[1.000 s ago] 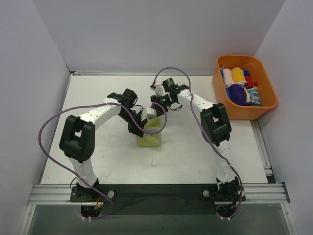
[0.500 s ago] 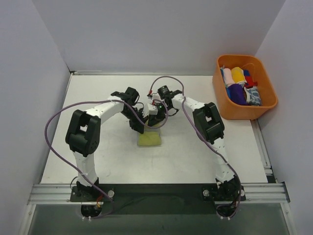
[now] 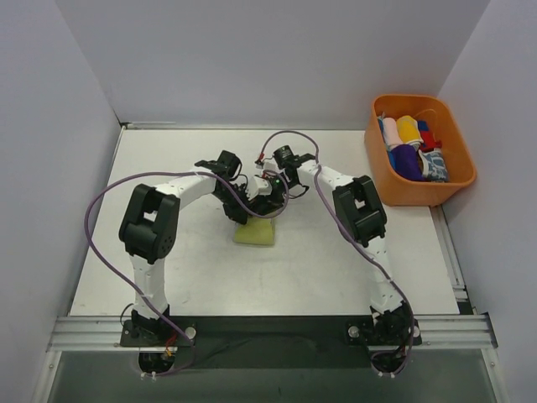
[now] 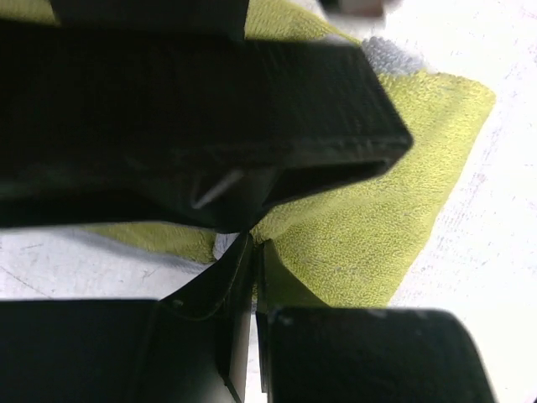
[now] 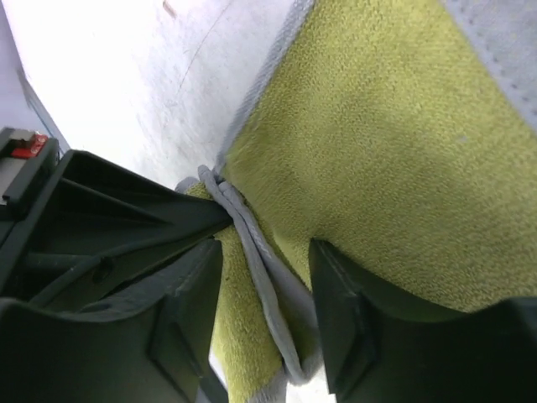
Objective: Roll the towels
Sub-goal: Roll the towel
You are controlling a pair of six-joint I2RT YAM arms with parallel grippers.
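Observation:
The yellow-green towel point(image 3: 256, 233) with a grey edge lies folded on the white table point(image 3: 168, 260), just in front of both grippers. My left gripper point(image 3: 242, 215) is shut on the towel's point(image 4: 369, 210) left edge, its jaws almost touching. My right gripper point(image 3: 267, 206) is right beside it. In the right wrist view its jaws stand open around the towel's point(image 5: 377, 126) doubled grey hem point(image 5: 268, 285), with gaps on both sides. A blue-and-white patterned towel point(image 3: 435, 165) lies in the orange basket.
The orange basket point(image 3: 457, 134) stands at the far right edge with several rolled cloths in it. White walls close in the table on the left, back and right. Purple cables loop over both arms.
The right gripper has opened and let go of the hem. Both grippers have come down and closer together, and the towel now lies shorter and more folded.

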